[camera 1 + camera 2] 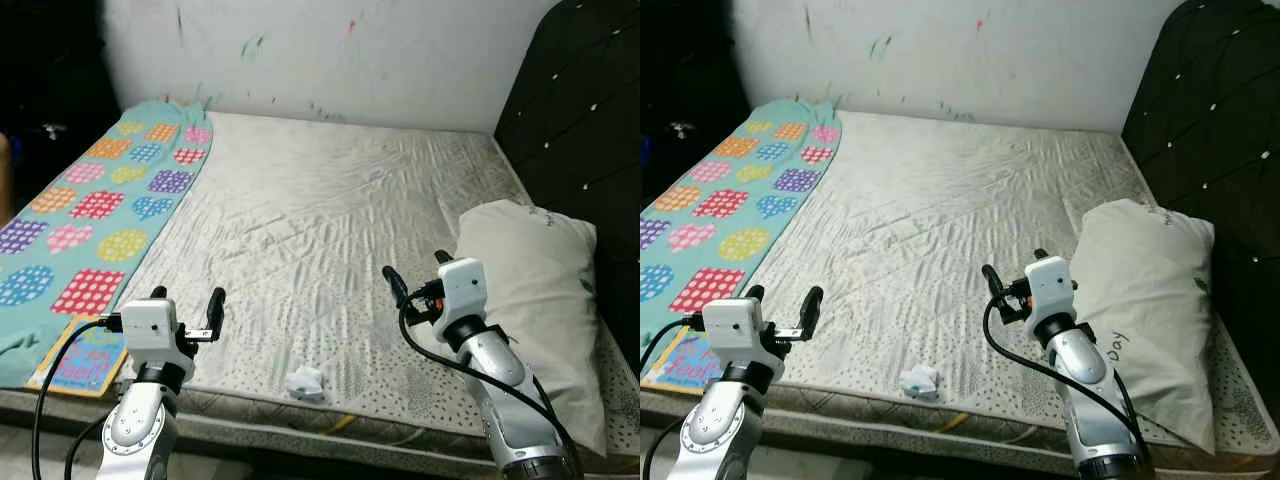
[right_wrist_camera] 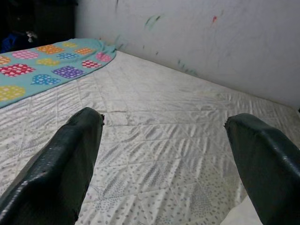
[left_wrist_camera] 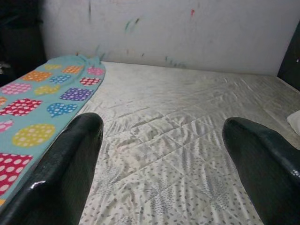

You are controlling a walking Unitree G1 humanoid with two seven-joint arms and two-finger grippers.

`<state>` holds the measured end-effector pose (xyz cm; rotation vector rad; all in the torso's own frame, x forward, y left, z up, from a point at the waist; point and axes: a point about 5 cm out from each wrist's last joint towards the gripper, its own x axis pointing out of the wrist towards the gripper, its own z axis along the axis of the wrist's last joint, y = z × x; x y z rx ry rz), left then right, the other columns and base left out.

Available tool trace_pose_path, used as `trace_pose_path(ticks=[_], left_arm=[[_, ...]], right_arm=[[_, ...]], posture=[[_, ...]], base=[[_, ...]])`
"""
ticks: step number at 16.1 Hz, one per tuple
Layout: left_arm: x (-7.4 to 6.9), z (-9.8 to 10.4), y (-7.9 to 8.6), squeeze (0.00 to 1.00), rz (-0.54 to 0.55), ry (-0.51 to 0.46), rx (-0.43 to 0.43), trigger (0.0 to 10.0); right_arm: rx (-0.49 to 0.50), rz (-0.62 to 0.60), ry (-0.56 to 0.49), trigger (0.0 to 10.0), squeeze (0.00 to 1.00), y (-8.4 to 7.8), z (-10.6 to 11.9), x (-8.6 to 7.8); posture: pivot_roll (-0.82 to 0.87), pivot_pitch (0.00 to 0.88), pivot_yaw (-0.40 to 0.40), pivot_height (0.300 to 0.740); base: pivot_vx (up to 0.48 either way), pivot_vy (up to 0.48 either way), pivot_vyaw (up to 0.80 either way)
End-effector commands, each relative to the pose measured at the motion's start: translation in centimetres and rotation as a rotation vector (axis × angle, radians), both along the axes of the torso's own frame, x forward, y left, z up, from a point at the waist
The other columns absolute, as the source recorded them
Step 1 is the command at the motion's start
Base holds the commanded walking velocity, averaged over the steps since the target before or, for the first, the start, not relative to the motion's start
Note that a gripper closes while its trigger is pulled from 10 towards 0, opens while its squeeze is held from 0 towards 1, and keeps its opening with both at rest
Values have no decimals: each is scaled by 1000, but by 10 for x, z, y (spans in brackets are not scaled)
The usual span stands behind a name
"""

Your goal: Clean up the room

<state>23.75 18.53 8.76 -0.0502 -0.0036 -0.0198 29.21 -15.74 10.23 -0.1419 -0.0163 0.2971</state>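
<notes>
Your left hand [image 1: 187, 297] and right hand [image 1: 418, 272] both hover spread wide and empty over the bed [image 1: 320, 200]; the crumpled tissue [image 1: 305, 382] lies between them, near the mattress's front edge.

Premises present as a home bedroom: bare quilted mattress [image 1: 330, 230], white pillow [image 1: 535, 290] against a dark tufted headboard [image 1: 580, 110], patterned teal blanket [image 1: 95, 205], crayon-marked white wall [image 1: 330, 55].

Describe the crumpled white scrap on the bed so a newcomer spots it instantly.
Start at the bare quilted mattress and follow its near edge. Between the left gripper and right gripper, slightly nearer the left, lies the crumpled scrap. It is small, wadded and bluish-white, unlike the big smooth pillow on the right.
</notes>
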Motion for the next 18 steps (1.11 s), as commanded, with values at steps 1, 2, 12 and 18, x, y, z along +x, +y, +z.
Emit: trace_pose_path(ticks=[1,2,12,18], left_arm=[[1,1,-2,0,-6,7,-4,10000],[2,1,-3,0,-8,7,-4,10000],[0,0,-2,0,-15,34,-40,10000],[2,0,-3,0,-8,31,-48,10000]], right_arm=[[8,-5,-10,10000,0,0,4,2],[9,-5,-10,10000,0,0,5,2],[-18,-16,26,10000,0,-7,2,-5],[-23,-12,25,10000,0,-7,3,-4]], posture=[[25,22,-32,740],[25,22,-32,740],[7,74,-43,740],[4,68,-52,740]], base=[[0,0,0],[0,0,0],[0,150,0],[0,480,0]])
